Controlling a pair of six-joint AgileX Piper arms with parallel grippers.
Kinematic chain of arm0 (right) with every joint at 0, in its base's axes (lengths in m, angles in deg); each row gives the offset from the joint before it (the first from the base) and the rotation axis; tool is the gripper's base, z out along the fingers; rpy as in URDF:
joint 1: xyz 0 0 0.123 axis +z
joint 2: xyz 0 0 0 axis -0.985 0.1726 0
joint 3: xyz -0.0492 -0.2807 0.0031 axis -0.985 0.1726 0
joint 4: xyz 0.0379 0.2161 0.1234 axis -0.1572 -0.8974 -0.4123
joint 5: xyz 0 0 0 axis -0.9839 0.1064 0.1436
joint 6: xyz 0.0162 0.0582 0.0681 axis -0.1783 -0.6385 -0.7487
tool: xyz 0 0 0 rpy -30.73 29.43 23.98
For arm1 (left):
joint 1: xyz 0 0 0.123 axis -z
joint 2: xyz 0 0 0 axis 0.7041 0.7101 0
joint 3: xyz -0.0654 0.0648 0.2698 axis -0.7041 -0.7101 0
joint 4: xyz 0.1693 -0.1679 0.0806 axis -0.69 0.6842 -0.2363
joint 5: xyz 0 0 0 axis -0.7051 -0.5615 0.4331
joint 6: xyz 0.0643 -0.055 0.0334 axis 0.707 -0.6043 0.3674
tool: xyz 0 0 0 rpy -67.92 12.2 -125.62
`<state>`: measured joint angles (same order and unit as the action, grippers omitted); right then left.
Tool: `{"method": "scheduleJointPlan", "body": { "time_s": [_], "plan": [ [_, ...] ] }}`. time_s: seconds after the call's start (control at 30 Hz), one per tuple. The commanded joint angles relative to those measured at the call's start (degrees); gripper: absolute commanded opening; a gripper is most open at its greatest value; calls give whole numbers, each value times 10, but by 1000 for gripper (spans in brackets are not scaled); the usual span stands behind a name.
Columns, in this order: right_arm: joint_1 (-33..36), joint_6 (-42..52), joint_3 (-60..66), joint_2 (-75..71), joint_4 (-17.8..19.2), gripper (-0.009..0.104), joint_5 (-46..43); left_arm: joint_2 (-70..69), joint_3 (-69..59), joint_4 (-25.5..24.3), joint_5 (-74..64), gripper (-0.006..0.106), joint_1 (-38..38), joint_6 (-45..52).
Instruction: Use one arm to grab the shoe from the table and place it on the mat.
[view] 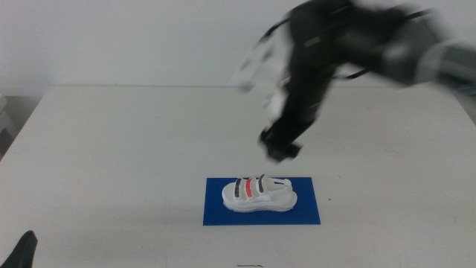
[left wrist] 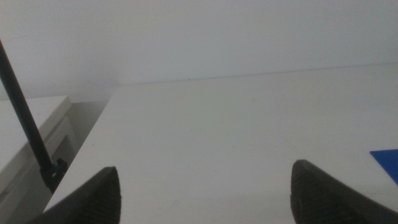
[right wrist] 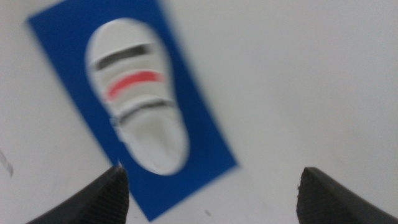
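The table [view: 111, 149] is filling most of the middle view as a plain white surface. The arm [view: 349, 52] is reaching in from the right side, blurred, and angling down toward the table's centre. The mat [view: 305, 212] is lying flat on the table near the front edge, a dark-blue rectangle. The shoe [view: 259, 195] is resting on the mat, sole down, with its straps facing up and its whole outline inside the mat's edges. The right gripper [view: 280, 146] is hanging above and just behind the shoe, clear of it; its jaws are standing wide apart and are holding nothing. The left gripper [view: 21, 249] is waiting at the table's front left corner, its jaws also spread wide and empty.
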<state>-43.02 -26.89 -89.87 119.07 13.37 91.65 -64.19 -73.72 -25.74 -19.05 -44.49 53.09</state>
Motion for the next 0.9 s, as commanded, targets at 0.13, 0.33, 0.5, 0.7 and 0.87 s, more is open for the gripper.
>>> {"method": "scheduleJointPlan", "body": {
  "time_s": [0.13, 0.33, 0.5, 0.7, 0.87],
  "plan": [
    [-87, -175, 274, -279, 4, 87, -286, -11, 2, 5, 48, 94, 2, -8],
    [-186, -252, 480, -466, 10, 85, -467, -11, 2, 5, 48, 94, 2, -8],
    [-251, -262, 605, -589, 6, 85, -544, -11, 2, 5, 48, 94, 2, -8],
    [-306, -260, 746, -761, -9, 85, -665, -11, 2, 5, 48, 94, 2, -8],
    [-320, -259, 825, -881, -36, 85, -677, -11, 2, 5, 48, 94, 2, -8]
  ]
}}
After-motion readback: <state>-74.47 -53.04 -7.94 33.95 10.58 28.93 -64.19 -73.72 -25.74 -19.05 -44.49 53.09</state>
